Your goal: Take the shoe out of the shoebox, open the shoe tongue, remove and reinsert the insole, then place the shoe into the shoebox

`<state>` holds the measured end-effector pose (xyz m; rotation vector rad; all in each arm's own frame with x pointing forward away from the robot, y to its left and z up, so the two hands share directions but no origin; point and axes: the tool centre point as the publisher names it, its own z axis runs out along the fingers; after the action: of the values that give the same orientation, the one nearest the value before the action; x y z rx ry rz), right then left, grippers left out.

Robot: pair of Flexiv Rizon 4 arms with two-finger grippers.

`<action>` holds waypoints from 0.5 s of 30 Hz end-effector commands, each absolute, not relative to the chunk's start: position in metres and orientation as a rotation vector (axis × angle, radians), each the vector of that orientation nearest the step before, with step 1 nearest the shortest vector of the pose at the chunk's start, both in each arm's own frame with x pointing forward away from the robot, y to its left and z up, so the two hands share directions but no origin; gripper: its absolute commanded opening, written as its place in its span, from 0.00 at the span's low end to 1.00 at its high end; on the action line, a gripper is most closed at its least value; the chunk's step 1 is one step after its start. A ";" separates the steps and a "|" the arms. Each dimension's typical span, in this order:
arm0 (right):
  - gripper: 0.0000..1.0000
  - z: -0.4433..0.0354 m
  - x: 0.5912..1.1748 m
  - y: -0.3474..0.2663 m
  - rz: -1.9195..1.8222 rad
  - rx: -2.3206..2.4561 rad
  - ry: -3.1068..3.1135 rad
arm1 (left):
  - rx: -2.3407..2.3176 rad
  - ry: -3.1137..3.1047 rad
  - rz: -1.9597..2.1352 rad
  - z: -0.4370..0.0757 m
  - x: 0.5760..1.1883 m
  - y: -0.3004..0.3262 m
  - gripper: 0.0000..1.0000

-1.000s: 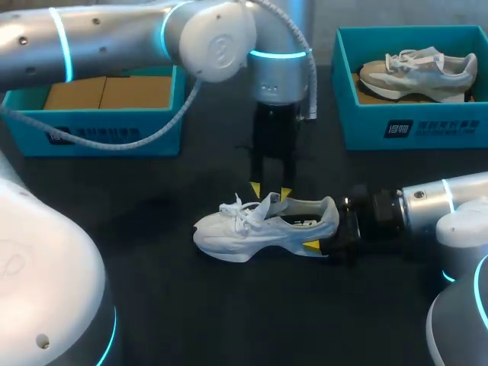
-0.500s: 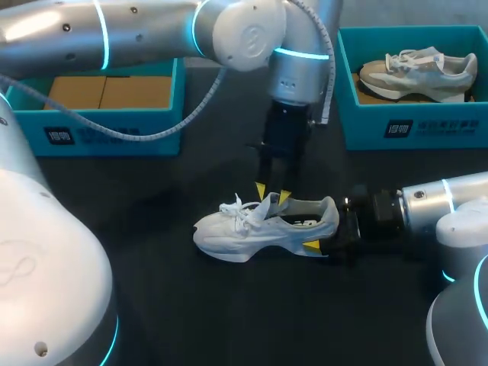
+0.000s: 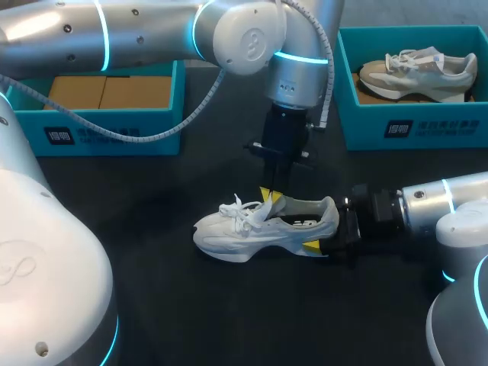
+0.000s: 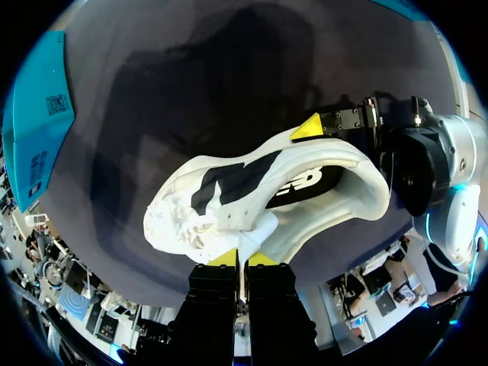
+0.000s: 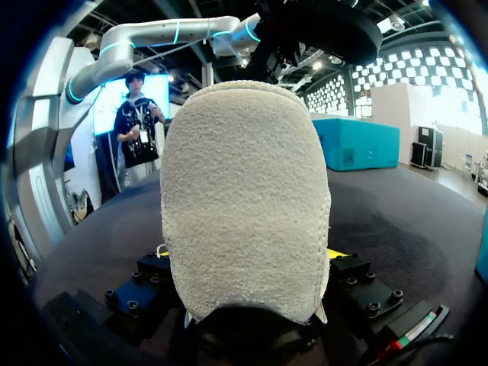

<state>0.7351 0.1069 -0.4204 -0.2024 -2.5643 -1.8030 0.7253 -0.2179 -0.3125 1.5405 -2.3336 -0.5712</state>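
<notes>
The left pincer [image 3: 271,197] had closed from wide to narrow, pinching the tongue [image 4: 253,226] of the white shoe [image 3: 252,232] lying beneath it on the counter [image 3: 152,305]. The right pincer [image 3: 326,232] clasped the heel.

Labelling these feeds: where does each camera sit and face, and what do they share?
Head view: above and behind, looking down on the black table; both arms show.
Left wrist view: on the left arm, looking down past the left gripper at the white lace-up sneaker.
Right wrist view: on the right arm, looking level at the sneaker's heel; the right gripper flanks it.
Shared: the sneaker.
</notes>
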 end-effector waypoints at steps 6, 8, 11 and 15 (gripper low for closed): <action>0.00 -0.420 0.735 0.108 -1.800 -0.204 -2.567 | 1.720 -2.316 -0.334 -0.302 0.706 -0.197 0.00; 0.00 -0.420 0.735 0.108 -1.800 -0.204 -2.567 | 1.770 -2.303 -0.273 -0.300 0.703 -0.195 0.00; 0.00 -0.420 0.735 0.108 -1.800 -0.204 -2.567 | 1.816 -2.274 -0.202 -0.299 0.700 -0.191 0.00; 0.00 -0.420 0.735 0.108 -1.800 -0.204 -2.567 | 1.854 -2.237 -0.135 -0.299 0.698 -0.185 0.00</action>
<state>0.7350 0.1070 -0.4203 -0.2020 -2.5642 -1.8031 0.7074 -0.1997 -0.3017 1.8125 -2.2353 -0.3397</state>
